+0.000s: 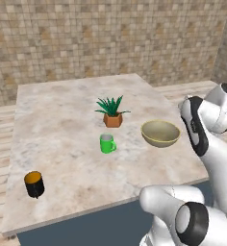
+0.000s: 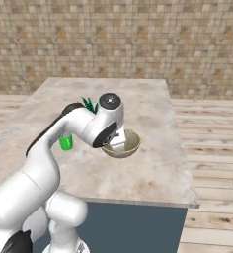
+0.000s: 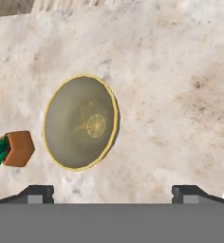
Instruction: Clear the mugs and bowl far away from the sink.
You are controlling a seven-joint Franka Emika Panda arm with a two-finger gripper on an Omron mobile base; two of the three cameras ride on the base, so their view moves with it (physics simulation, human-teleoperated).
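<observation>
The olive-tan bowl [image 1: 160, 133] with a yellowish rim stands upright on the marble counter [image 1: 62, 120], right of centre. In the hand view it lies just ahead and to the left [image 3: 80, 122]. My gripper [image 3: 113, 193] hangs open above the counter beside it, fingertips [image 3: 38, 193] wide apart and nothing between them. From the right base view my hand hovers over the bowl [image 2: 128, 147]. The green mug [image 1: 107, 143] stands left of the bowl. The black mug [image 1: 33, 183] with an orange inside sits near the front left corner. The sink is out of view.
A terracotta-potted plant [image 1: 113, 115] stands behind the green mug, close to the bowl [image 3: 19, 148]. The counter's left edge [image 1: 86, 211] and right edge [image 2: 180, 148] drop to a wooden floor. A tiled wall runs behind.
</observation>
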